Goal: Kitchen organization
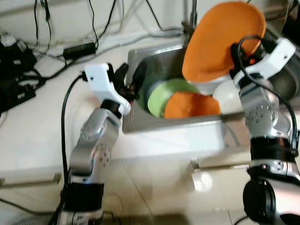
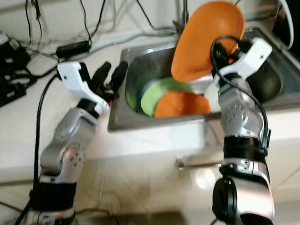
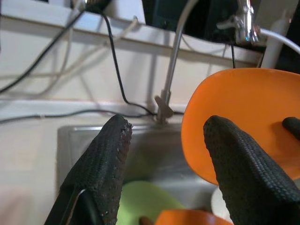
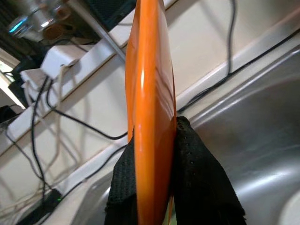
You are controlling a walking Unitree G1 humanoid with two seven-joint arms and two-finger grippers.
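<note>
The right gripper (image 4: 154,164) pinches a smooth, round orange plate (image 1: 224,37), lifted above the shiny metal sink (image 1: 157,57). The left gripper (image 3: 164,154), bumpy black fingers apart, waits at the sink's left edge.

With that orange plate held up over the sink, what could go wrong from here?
The right gripper pinches only the rim of the big orange plate, so it might slip and drop onto the green plate and white bowl below. Swinging it back could knock the faucet.
</note>
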